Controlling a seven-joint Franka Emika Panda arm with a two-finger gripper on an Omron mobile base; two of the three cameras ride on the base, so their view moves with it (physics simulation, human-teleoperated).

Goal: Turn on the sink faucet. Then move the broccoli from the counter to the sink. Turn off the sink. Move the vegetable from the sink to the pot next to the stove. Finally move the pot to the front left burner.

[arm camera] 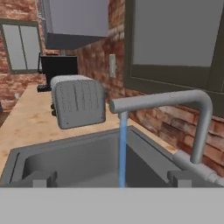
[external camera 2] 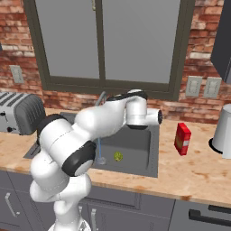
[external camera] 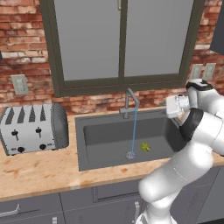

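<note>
Water falls in a thin blue stream from the slim grey metal sink faucet (external camera: 131,103) to the round drain of the sink (external camera: 87,151), a large rectangular dark grey basin with a wide flat rim; the tiny green broccoli (external camera: 145,147) lies on the basin floor just right of the stream, apart from the walls; the gripper (arm camera: 112,178) hangs beside the faucet at the basin's right end, fingers (arm camera: 41,178) spread wide and pinching nothing; the counter (external camera: 39,173) is light tan wood grain with reddish blotches; a ribbed silver toaster (external camera: 33,127) stands left of the sink; a red carton (external camera 2: 182,138) stands upright on the bare stretch right of the basin.
</note>
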